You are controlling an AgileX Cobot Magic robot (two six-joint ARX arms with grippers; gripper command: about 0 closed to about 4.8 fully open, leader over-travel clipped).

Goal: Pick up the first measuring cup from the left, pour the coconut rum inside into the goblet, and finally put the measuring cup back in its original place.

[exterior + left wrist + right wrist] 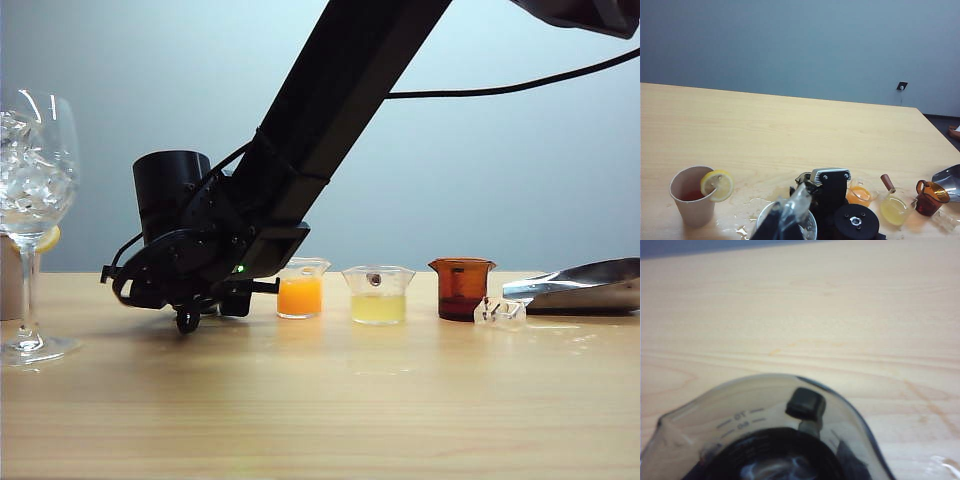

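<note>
The smoky grey measuring cup fills the near part of the right wrist view, rim toward the camera, with printed scale marks on its wall and a dark block at its far side. I cannot make out the coconut rum in it. In the exterior view my right gripper is low on the table left of the orange cup and hides the measuring cup. Its fingers do not show clearly. The goblet, with ice in it, stands at the far left. My left gripper is high up, out of the exterior view.
Right of the gripper stand an orange-filled cup, a pale yellow cup and an amber cup. A metal scoop lies far right. A paper cup with a lemon slice stands near the goblet, with spilled drops beside it.
</note>
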